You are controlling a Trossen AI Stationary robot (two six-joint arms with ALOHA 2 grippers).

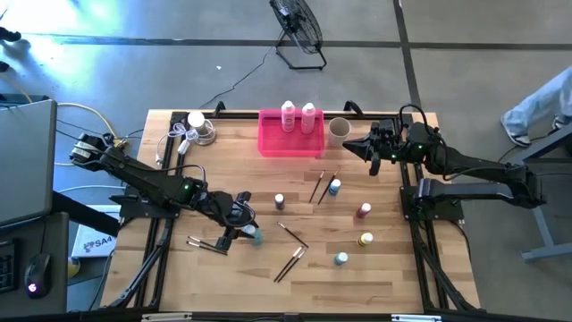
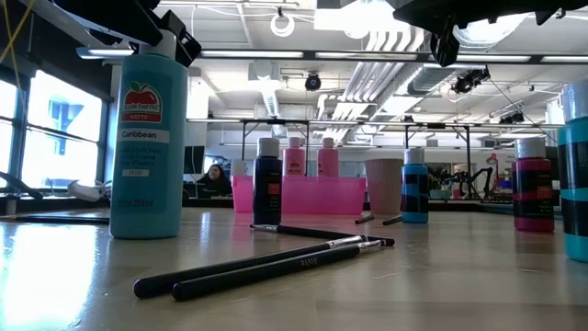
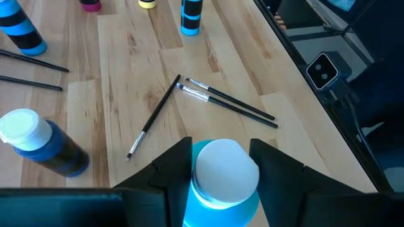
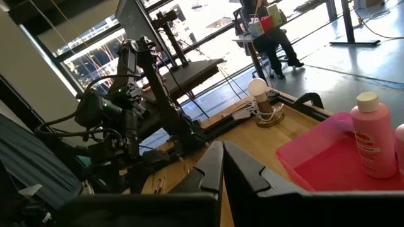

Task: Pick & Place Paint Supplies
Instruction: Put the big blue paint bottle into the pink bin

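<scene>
So the left gripper (image 1: 248, 230) is up above the table well in front of the pink tray (image 1: 291, 143) and off to its left, fingers (image 3: 169, 165) pressed against either side of the tall teal bottle (image 3: 222, 180), which stands upright with its white cap between them. Just left of it lies a pair of paintbrushes (image 1: 206, 242). A dark blue tiny bottle (image 1: 279, 201) stands between that bottle and the tray. Two pink white-capped bottles (image 1: 298, 116) are standing inside the tray, and a beige cup (image 1: 339, 131) sits just beside the tray's right end. In front of the tray, two brushes (image 1: 323, 187) lie next to a blue-striped tiny bottle (image 1: 334, 187); more brushes (image 1: 291, 250) lie farther forward. Further right and forward are the dark red (image 1: 364, 211), yellow (image 1: 365, 240) and teal (image 1: 340, 258) tiny bottles. The right gripper (image 1: 365, 147) hangs just right of the cup, jaws pressed together, holding nothing.
</scene>
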